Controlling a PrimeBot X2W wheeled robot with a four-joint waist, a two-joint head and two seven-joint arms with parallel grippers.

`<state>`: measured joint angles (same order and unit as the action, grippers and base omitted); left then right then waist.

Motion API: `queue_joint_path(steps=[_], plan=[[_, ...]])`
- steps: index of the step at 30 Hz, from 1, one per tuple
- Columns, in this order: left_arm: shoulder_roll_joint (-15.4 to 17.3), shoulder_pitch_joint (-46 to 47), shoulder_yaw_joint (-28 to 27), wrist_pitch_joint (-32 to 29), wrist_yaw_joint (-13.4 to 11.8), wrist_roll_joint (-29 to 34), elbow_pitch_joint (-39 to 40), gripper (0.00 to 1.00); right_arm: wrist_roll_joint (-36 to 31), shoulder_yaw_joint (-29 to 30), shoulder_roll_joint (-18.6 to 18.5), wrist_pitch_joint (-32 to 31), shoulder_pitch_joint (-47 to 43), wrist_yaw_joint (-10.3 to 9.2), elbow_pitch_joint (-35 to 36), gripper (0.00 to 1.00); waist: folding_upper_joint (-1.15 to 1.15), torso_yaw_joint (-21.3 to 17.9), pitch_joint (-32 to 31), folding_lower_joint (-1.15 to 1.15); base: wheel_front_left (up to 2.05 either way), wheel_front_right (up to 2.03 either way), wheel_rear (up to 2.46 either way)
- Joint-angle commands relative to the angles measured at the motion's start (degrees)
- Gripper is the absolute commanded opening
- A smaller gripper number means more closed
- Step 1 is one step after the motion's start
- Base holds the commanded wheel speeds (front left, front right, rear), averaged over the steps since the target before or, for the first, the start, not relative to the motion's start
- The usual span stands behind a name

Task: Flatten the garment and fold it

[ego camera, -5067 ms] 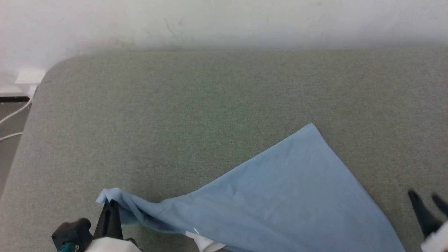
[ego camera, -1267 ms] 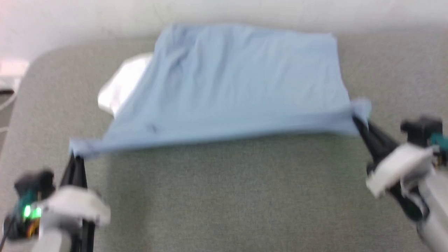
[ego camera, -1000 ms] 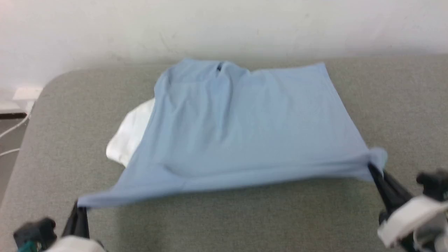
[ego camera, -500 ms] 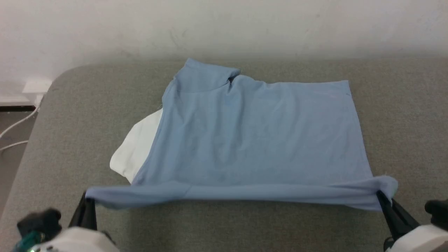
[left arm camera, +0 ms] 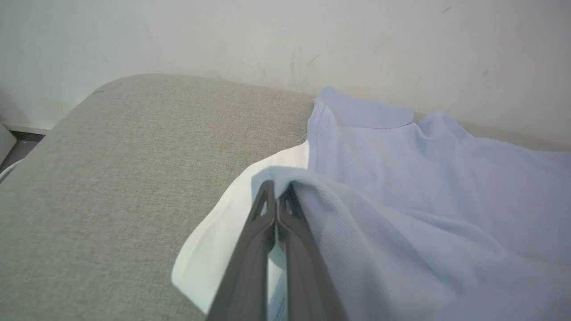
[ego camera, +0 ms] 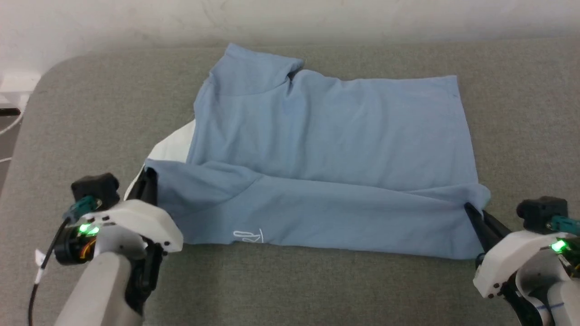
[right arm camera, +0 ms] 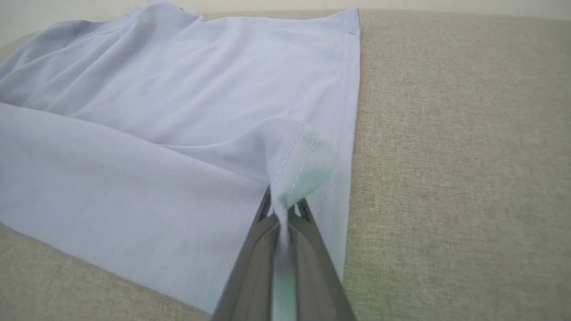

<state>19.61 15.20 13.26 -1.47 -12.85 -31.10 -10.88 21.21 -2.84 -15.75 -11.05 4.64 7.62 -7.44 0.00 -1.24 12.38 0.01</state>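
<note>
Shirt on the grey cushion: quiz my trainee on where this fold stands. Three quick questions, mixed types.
1. True or false: the left end effector and the right end effector are both shut on the shirt.
2. In the head view, the white script logo lies nearest which edge of the shirt? A: near edge. B: far edge. C: right edge.
3. Fill in: the cloth peeking out beside the left end effector is ____.
Key: 1 true; 2 A; 3 white.
</note>
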Motion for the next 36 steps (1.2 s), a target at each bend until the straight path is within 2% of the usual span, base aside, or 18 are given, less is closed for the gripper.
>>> queue_joint_path(steps=[1,6,7,8,9,10,12,17,22,25,32,36], plan=[[-0.83,2.11,0.57,0.63,0.75,0.36,-3.04,0.00,-0.02,-0.80,-0.42,0.54,1.98,-0.13,-1.61,0.00,0.00,-0.75,1.17,-0.01,0.00,0.00,0.00],[-2.51,5.30,1.52,1.26,2.35,-0.30,-10.80,0.00,-0.10,-2.92,-0.44,2.08,5.37,-0.13,-6.58,0.00,0.00,-1.25,1.74,-0.01,0.00,0.00,0.00],[-2.96,5.77,1.62,1.35,2.82,-0.71,-12.35,0.00,-0.29,-3.45,-0.40,2.54,6.03,-0.13,-7.86,0.12,0.00,-1.32,1.74,-0.01,0.00,0.00,0.00],[-3.47,6.20,1.58,1.62,3.27,-1.21,-13.66,0.00,-0.39,-3.91,-0.30,3.13,6.62,-0.13,-9.09,0.36,0.00,-1.33,1.73,-0.01,0.00,0.00,0.00],[-3.80,6.58,1.61,2.04,3.65,-1.45,-14.79,0.06,-0.23,-4.49,-0.14,3.57,7.02,-0.13,-10.25,0.45,0.00,-1.27,1.64,-0.01,0.00,0.00,0.00],[-4.11,6.84,1.66,2.25,4.01,-1.73,-15.83,0.44,-0.20,-5.03,-0.20,4.06,7.30,-0.13,-11.29,1.00,0.00,-1.17,1.51,-0.01,0.00,0.00,0.00],[-4.89,7.11,1.16,3.39,4.76,-2.78,-17.12,1.00,-0.24,-5.88,-0.47,6.04,7.44,-0.13,-12.53,1.00,0.00,-0.83,0.85,-0.01,0.00,0.00,0.00],[-5.04,5.91,-1.06,5.68,6.30,-5.57,-17.56,1.00,-1.15,-4.76,0.02,14.81,5.91,-0.13,-11.18,1.00,0.00,-0.54,-1.54,-0.01,0.00,0.00,0.00],[-2.15,3.51,-2.05,2.70,6.82,-6.98,-14.03,1.00,-3.30,-2.23,2.26,19.95,2.48,-0.13,-6.10,1.00,0.00,-0.85,-4.35,-0.01,0.00,0.00,0.00],[0.75,1.89,-1.98,-2.32,7.07,-7.78,-10.49,1.00,-5.66,-0.45,3.80,20.50,0.10,-0.13,-1.84,1.00,0.00,-1.42,-5.68,-0.01,0.00,0.00,0.00],[7.43,-1.53,-0.39,-19.91,6.33,-10.68,-1.12,1.00,-11.23,0.56,7.29,18.58,-4.00,-0.13,6.99,1.00,0.00,-3.39,-6.34,-0.01,0.00,0.00,0.00],[8.92,-2.80,0.79,-26.32,5.12,-11.64,2.14,1.00,-11.94,0.12,8.63,17.56,-4.95,-0.13,10.63,1.00,0.00,-4.91,-5.58,-0.01,0.00,0.00,0.00]])
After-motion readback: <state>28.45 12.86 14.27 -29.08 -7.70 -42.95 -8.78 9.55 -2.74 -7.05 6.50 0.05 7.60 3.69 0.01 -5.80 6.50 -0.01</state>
